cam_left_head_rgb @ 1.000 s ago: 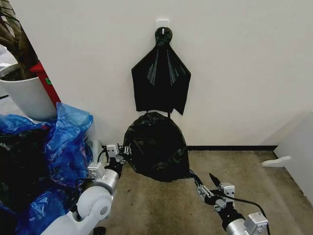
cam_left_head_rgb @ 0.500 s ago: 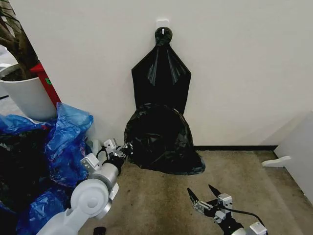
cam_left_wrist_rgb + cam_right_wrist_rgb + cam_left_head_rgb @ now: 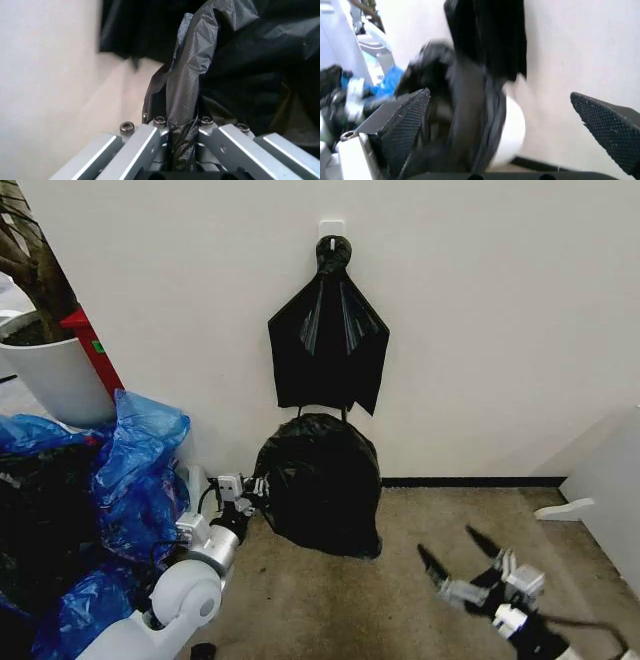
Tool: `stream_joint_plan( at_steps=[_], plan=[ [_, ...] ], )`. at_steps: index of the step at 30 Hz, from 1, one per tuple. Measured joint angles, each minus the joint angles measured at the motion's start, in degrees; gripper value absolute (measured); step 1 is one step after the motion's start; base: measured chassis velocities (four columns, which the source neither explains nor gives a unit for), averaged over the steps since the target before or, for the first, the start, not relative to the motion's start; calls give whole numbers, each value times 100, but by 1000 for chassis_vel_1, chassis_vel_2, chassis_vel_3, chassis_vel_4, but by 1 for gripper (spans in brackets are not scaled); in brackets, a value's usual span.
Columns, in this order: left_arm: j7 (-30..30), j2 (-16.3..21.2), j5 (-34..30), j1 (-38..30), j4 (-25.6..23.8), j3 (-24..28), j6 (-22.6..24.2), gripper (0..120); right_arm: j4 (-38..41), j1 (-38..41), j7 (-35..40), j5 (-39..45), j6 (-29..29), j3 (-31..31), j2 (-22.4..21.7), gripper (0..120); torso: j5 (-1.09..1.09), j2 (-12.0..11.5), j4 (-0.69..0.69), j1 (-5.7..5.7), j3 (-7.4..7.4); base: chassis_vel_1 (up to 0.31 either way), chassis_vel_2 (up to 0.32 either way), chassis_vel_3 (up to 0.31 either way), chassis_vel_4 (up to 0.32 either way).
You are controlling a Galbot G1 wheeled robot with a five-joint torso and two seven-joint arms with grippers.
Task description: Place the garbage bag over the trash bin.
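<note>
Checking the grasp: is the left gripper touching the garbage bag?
Touching. The left wrist view shows the left gripper clamped on a fold of the garbage bag.

The left gripper (image 3: 250, 488) is extended forward at low height, its metal jaws clamped on a fold of thin, glossy black plastic garbage bag (image 3: 185, 97). The right gripper (image 3: 462, 563) hovers low, jaws spread wide, gripping nothing.

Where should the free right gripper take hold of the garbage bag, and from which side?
Likely the garbage bag's loose right edge, approached from the right. The left gripper already pinches the left edge, and the right gripper hangs open on the right side, where the trash bin shows bare.
</note>
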Motion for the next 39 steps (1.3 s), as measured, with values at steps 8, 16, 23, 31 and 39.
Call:
stream_joint_plan(
  at_steps=[8, 16, 23, 31, 39],
  plan=[
    [995, 81, 1736, 145, 596, 149, -310, 1, 402, -579, -1268, 98, 842, 924, -21, 100, -2, 0, 1, 0, 0, 0, 0, 0, 0],
    [2110, 118, 3068, 186, 1172, 213, -1018, 1, 942, -925, -1476, 448, 1050, 1816, -44, 100, -1, 0, -1, 0, 0, 0, 0, 0, 0],
    [3444, 164, 3987, 188, 1468, 254, -1726, 1, 1378, 340, -891, 2197, -884, 2463, -978, 100, 0, 0, 1, 0, 1, 0, 0, 0, 0],
    [5125, 314, 5286, 180, 1627, 145, -2705, 1, 1338, 2029, 192, 4380, -3675, 2427, -2107, 100, 0, -1, 0, 1, 1, 0, 0, 0, 0],
    [5231, 452, 5592, 146, 1466, 132, -2848, 1, 1222, 1885, 188, 4146, -4211, 2329, -2498, 100, 0, -1, -1, 1, 0, 0, 0, 0, 0]
  ],
)
